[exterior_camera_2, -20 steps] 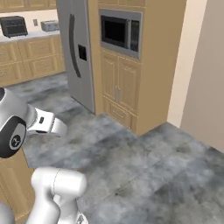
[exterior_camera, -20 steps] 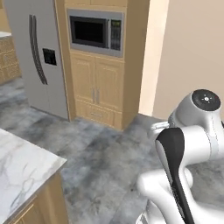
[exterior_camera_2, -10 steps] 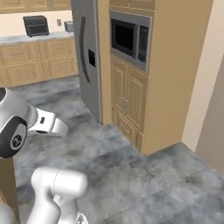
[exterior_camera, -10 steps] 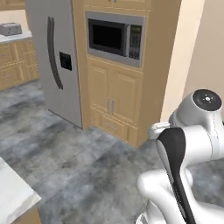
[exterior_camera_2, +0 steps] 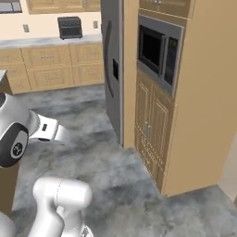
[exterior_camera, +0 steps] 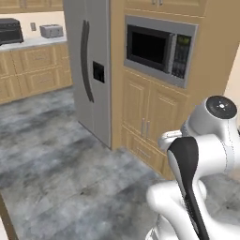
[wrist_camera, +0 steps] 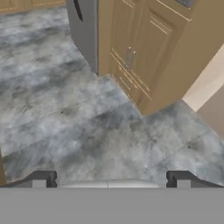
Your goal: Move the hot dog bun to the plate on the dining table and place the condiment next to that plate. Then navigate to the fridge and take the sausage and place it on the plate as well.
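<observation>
The fridge (exterior_camera: 91, 70) is a tall grey unit with a dark handle and a dark dispenser panel, doors shut; it stands at the back in the right base view (exterior_camera_2: 112, 69) and at the upper left in the hand view (wrist_camera: 83, 26). My gripper (wrist_camera: 111, 179) is open with nothing between its fingertips (wrist_camera: 41, 178), hanging above the grey stone floor well short of the fridge. The hot dog bun, plate, dining table, condiment and sausage are out of view.
Right of the fridge a tall wooden cabinet (exterior_camera: 154, 117) holds a built-in microwave (exterior_camera: 159, 49). Wooden base cabinets (exterior_camera_2: 55, 65) with a black appliance (exterior_camera_2: 69, 28) and a toaster (exterior_camera: 51, 31) line the far wall. Open stone floor (exterior_camera: 61, 168) lies ahead.
The whole picture has shifted as the base drives: the fridge and microwave cabinet are nearer and larger, and the marble top has slid out of the left base view. The gripper stays open.
</observation>
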Tool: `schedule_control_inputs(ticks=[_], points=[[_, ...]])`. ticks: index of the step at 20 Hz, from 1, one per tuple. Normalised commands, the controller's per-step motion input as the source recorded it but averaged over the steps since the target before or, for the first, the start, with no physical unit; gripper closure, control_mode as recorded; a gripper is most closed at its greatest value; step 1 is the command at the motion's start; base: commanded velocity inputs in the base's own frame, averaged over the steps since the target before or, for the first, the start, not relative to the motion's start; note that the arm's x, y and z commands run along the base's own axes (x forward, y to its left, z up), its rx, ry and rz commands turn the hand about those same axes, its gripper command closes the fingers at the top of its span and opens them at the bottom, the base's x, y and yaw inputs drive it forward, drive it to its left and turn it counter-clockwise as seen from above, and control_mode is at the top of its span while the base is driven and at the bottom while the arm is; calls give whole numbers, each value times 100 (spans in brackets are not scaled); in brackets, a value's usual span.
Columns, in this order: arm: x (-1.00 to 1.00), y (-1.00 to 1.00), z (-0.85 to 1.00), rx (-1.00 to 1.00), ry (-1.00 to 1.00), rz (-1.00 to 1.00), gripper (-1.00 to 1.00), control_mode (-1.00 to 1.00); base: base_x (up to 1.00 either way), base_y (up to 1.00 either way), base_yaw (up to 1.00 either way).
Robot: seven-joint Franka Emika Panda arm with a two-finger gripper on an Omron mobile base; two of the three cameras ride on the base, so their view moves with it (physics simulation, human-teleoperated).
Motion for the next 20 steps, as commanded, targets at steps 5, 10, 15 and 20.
schedule_control_inputs(ticks=[5, 10, 15, 20], points=[[0, 0, 0, 0, 0, 0, -100, 100, 100, -27, 42], [0, 0, 0, 0, 0, 0, -100, 100, 96, 8, 11], [0, 0, 0, 0, 0, 0, -100, 100, 100, 82, -18], [0, 0, 0, 0, 0, 0, -100, 100, 93, 99, -36]])
